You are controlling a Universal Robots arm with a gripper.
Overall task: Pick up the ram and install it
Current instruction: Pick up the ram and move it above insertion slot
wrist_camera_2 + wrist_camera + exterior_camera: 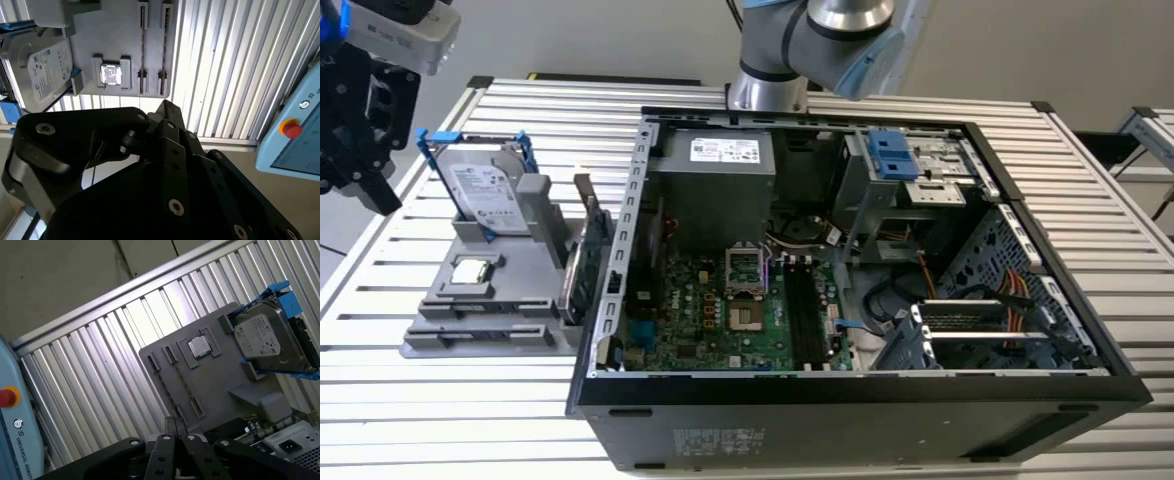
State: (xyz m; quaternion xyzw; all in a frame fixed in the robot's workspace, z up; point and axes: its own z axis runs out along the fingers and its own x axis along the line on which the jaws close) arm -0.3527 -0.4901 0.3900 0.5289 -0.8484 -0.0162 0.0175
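Black gripper (175, 423) fingers (169, 426) are pressed together at their tips in the first wrist view, with no gap and nothing between them. The second wrist view shows the same joined tip. The gripper is closed and empty. In the exterior view it hangs above the slatted metal table (440, 400), at the exterior view's left, touching nothing and apart from the grey holder (440, 345).

On that holder the ram (184, 384) stands on edge in a narrow slot, seen from above as a thin dark line between two small end brackets. It is just beside the square processor chip (200, 346). In the second wrist view a second similar line runs parallel in the next slot, and I cannot tell what that one is.

Further along the holder, a grey hard drive (491, 195) in a blue frame leans upright. A green card (594, 255) with a metal bracket stands at the holder's edge, next to the open computer case (854, 395). Inside the case, the motherboard's long dark memory slots (807, 315) lie well apart from the gripper. A pale blue pendant with a red button (291, 129) sits off the table's edge.
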